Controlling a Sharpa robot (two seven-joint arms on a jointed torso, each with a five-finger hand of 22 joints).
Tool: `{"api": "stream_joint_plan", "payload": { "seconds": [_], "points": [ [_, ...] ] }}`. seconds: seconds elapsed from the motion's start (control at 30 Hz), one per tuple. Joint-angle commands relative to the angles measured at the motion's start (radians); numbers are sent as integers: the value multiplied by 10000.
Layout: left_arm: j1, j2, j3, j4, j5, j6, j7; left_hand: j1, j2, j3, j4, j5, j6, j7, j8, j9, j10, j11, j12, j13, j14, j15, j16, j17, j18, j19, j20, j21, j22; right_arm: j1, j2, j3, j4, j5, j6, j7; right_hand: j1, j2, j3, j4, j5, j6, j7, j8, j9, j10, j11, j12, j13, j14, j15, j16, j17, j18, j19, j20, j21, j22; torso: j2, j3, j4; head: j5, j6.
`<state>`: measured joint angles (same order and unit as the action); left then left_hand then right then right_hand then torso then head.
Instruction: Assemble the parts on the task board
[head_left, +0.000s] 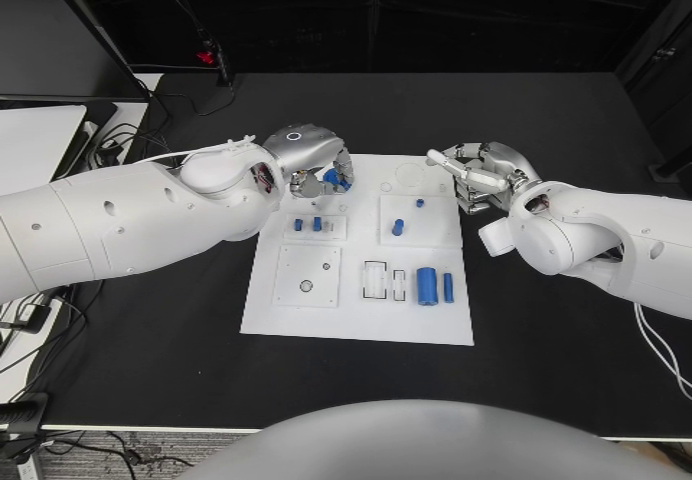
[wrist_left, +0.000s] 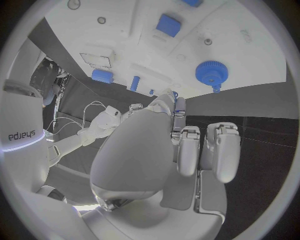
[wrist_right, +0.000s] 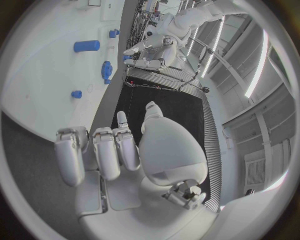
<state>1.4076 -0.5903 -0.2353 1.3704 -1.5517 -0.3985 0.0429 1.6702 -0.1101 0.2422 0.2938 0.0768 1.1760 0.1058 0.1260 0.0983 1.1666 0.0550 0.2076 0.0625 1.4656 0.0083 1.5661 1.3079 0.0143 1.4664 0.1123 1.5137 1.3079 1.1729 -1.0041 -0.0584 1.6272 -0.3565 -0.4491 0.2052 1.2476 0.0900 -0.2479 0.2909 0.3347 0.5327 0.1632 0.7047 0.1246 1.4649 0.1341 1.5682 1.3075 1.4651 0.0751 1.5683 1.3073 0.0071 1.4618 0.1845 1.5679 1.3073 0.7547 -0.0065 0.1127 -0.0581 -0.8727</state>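
Observation:
The white task board (head_left: 361, 310) lies mid-table. A blue gear-shaped part (head_left: 335, 178) stands at its far left corner, also seen as a round blue gear (wrist_left: 211, 73). My left hand (head_left: 306, 158) hovers right beside the gear with its fingers (wrist_left: 187, 145) curled in, and I see a small blue piece in them. At the board's far right edge is my right hand (head_left: 483, 172), whose curled fingers (wrist_right: 100, 152) are bare. A blue cylinder (head_left: 427, 285) and a thin blue bar (head_left: 449, 288) lie at the near right. Small blue pieces (head_left: 307, 224) lie mid-left, and another (head_left: 398, 228) at the centre.
A tiny blue peg (head_left: 420, 203) stands in the far right panel. A white square plate with a hole (head_left: 307, 275) and empty slots (head_left: 385, 281) occupy the near half. Black table (head_left: 173, 330) surrounds the board; cables lie at the far left (head_left: 116, 140).

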Motion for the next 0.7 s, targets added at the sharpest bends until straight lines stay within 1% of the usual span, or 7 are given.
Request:
{"api": "stream_joint_plan", "payload": {
  "seconds": [0.03,0.2,0.33,0.4,0.53,0.67,0.7],
  "points": [
    [28,-186,4,39,-35,-62,-166,-81,19,54,-11,-29,85,1,19,38,62,19,-54,-12,1051,-98,47,2629,17,618,-61,39,2421,10,-10,5,21,-19,60,84,36,50,-57,-17,37,-11,452,43,-11,1059,20,26,2633,1056,27,25,2635,-71,1090,28,29,2635,-1,-4,-10,41,1],
    [36,-507,3,27,-35,-4,-221,-94,22,62,-9,-33,95,-2,16,41,79,16,-69,-12,1051,-99,47,2628,11,632,-65,57,2428,10,-16,5,20,-19,60,90,36,50,-57,-17,37,-11,452,43,-11,1059,20,26,2633,1056,27,25,2635,-71,1090,28,29,2635,-4,-5,9,115,1],
    [36,-717,2,3,-34,81,-265,-102,24,66,-8,-34,101,-4,16,43,87,15,-77,-12,1050,-99,46,2624,10,635,-67,61,2430,9,-9,4,17,-19,65,93,39,52,-67,-16,46,-11,451,51,-21,1059,19,26,2633,1056,26,25,2635,-71,1090,27,29,2635,-5,-10,-18,235,1],
    [34,-777,1,-24,-34,121,-312,-109,23,68,-7,-36,106,-6,15,44,93,14,-84,-12,1051,-99,47,2629,7,643,-68,71,2434,8,-13,4,14,-19,67,93,39,52,-67,-16,46,-11,451,51,-21,1059,19,26,2633,1056,26,25,2635,-71,1090,27,29,2635,-4,-16,-12,231,1],
    [16,-777,0,-194,-34,218,-384,-112,21,68,-7,-37,107,-7,14,44,96,14,-88,-12,1049,-99,45,2621,9,639,-69,66,2432,6,-25,4,8,-19,61,91,39,52,-67,-16,46,-11,451,51,-21,1059,19,26,2633,1056,26,25,2635,-71,1090,27,29,2635,-5,-2,10,219,1],
    [-33,-771,-1,-289,-33,284,-406,-116,20,69,-7,-38,107,-7,13,44,97,14,-91,-12,1044,-99,40,2608,11,632,-70,56,2428,3,-15,4,8,-20,65,97,39,52,-67,-16,46,-11,451,51,-21,1059,19,26,2633,1056,26,25,2635,-71,1090,27,29,2635,1,-10,-22,246,1],
    [-49,-770,-1,-303,-33,304,-405,-116,20,69,-7,-38,107,-7,13,44,97,14,-91,-12,1044,-99,40,2608,11,632,-70,56,2428,2,-15,4,10,-20,67,98,39,52,-67,-16,46,-11,451,51,-21,1059,19,26,2633,1056,26,25,2635,-71,1090,27,29,2635,4,-8,-11,238,1]
  ]
}}
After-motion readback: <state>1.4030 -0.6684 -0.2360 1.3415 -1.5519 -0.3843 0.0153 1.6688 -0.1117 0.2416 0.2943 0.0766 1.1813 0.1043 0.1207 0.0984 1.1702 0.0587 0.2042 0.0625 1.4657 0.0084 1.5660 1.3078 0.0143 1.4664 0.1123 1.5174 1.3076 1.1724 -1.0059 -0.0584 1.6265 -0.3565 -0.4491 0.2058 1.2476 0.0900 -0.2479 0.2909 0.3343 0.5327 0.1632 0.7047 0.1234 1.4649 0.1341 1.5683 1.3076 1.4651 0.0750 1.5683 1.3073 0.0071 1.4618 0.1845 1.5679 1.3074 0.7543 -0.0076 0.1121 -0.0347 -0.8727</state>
